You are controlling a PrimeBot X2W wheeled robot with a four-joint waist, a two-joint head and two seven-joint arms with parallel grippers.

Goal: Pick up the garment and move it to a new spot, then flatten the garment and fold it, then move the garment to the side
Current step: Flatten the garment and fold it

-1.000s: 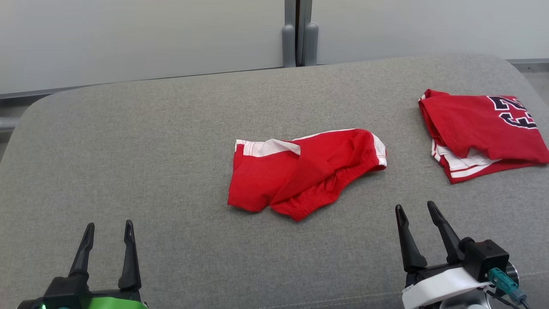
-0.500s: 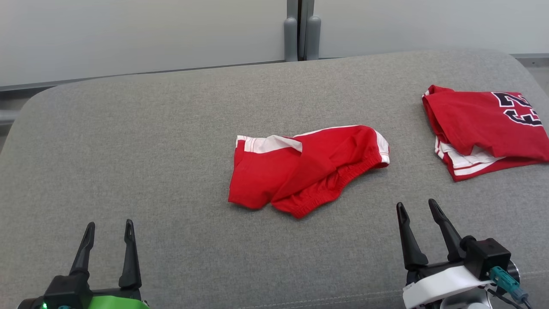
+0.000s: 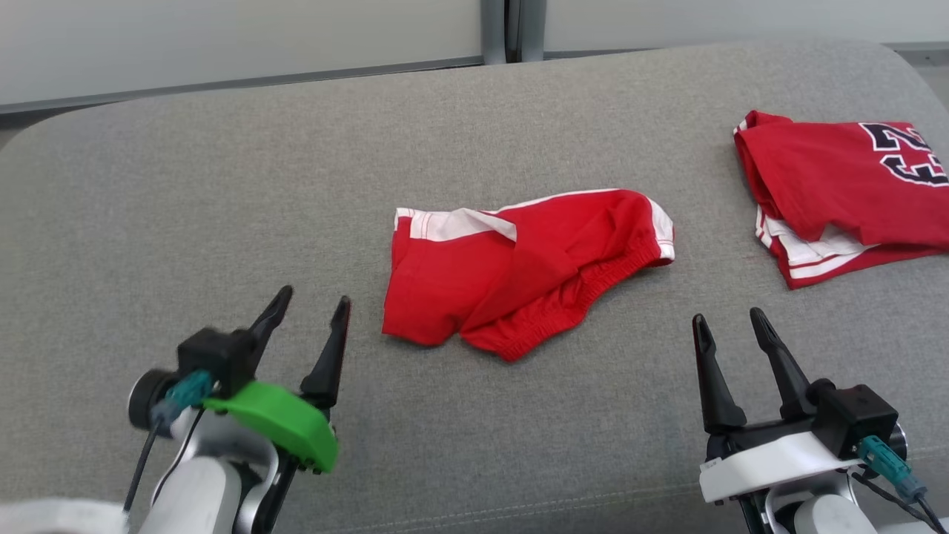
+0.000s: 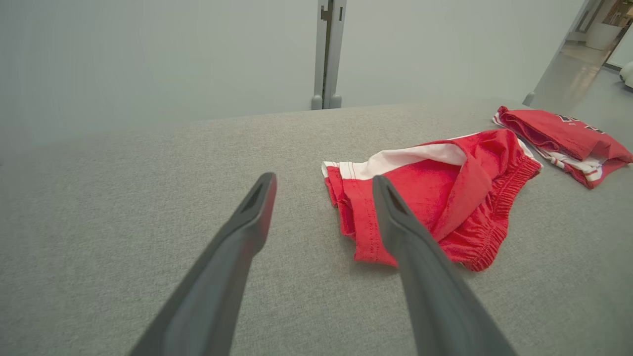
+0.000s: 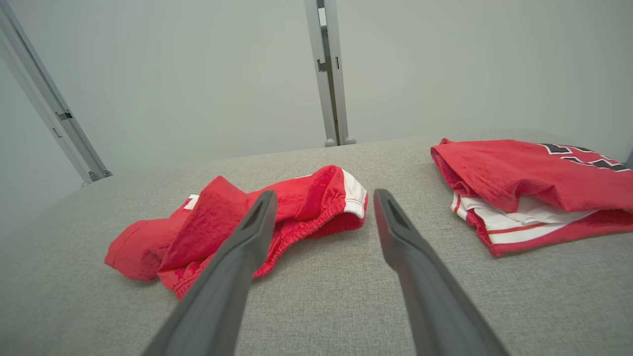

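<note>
The garment (image 3: pixel 519 274) is a pair of red shorts with white side stripes, lying crumpled and partly folded over itself in the middle of the grey padded surface (image 3: pixel 222 185). My left gripper (image 3: pixel 313 298) is open and empty, just left of the garment's near left corner, its fingers slanting toward it without touching. In the left wrist view the garment (image 4: pixel 425 193) lies past the right finger of that gripper (image 4: pixel 322 179). My right gripper (image 3: pixel 726 317) is open and empty, near and to the right of the garment. Its wrist view has the garment (image 5: pixel 306 202) ahead and to the left of the gripper (image 5: pixel 325 194).
A folded red jersey (image 3: pixel 838 178) with dark numerals and white trim lies at the far right of the surface, also seen as the jersey (image 4: pixel 559 136) and the jersey (image 5: pixel 524 173). Pale wall panels with a grey post (image 3: pixel 511 30) stand behind the surface's rounded far edge.
My left arm has come forward and to the right, up to the garment's left corner. The camera has tilted down, so the whole scene sits a little higher. The garment lies unmoved.
</note>
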